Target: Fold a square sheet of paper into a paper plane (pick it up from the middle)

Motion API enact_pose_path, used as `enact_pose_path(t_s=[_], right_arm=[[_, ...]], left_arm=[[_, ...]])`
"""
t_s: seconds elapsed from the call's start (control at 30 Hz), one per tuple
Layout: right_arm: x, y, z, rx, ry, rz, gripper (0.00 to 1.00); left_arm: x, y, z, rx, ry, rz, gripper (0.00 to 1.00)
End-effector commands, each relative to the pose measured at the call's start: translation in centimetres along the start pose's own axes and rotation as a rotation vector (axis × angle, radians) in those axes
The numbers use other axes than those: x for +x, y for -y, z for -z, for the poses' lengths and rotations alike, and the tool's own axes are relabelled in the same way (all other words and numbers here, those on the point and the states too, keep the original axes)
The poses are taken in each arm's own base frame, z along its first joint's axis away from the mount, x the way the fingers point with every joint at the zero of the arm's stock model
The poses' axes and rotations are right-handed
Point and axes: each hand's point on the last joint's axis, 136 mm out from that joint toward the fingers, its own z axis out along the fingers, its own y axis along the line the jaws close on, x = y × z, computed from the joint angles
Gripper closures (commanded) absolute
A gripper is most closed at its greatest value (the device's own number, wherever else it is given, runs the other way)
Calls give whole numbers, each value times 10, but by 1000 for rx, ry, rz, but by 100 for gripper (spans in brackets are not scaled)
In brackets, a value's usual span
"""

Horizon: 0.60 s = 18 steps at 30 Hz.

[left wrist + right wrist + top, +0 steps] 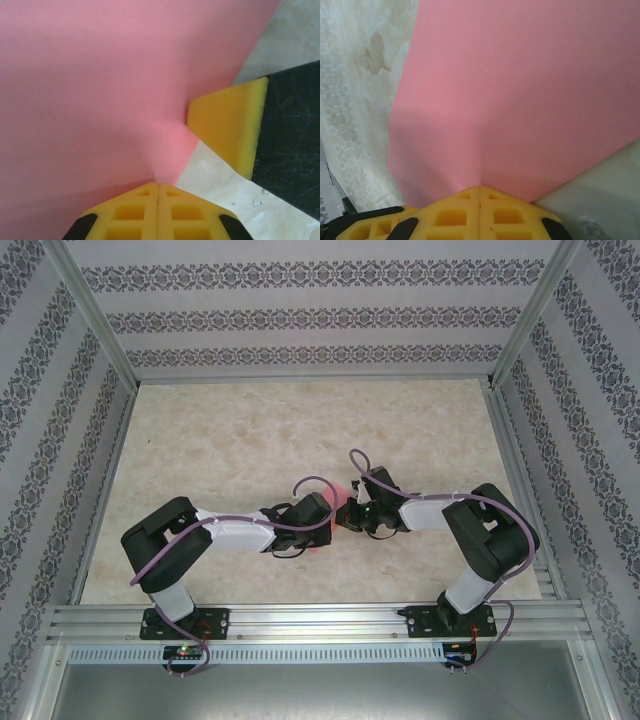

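The square sheet of paper (100, 90) is plain pink-red and bends up at the jaws in both wrist views (520, 100). My left gripper (158, 184) is shut, its yellow pads pinching the sheet's near edge. My right gripper (480, 188) is shut on the sheet as well. In the top view the two grippers (322, 516) (358, 512) meet tip to tip at the table's middle, with a sliver of the paper (343, 508) showing between them. One yellow finger (227, 125) of the right gripper presses against the sheet's edge in the left wrist view. No paper plane shape shows.
The pale marbled table (300, 430) stretches behind the grippers. Patterned walls (300, 315) and aluminium frame posts (95, 310) close in the back and sides. A rail (320, 620) carries both arm bases at the near edge.
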Motion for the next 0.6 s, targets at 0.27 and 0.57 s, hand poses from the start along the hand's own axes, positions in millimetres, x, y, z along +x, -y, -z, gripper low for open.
enact_pose_path(t_s=[0.27, 0.57], right_arm=[[-64, 38, 19, 113, 169, -53, 100], [-100, 41, 46, 153, 275, -52, 100]], left_arm=[[37, -52, -2, -164, -146, 43, 100], [38, -49, -5, -147, -154, 43, 100]])
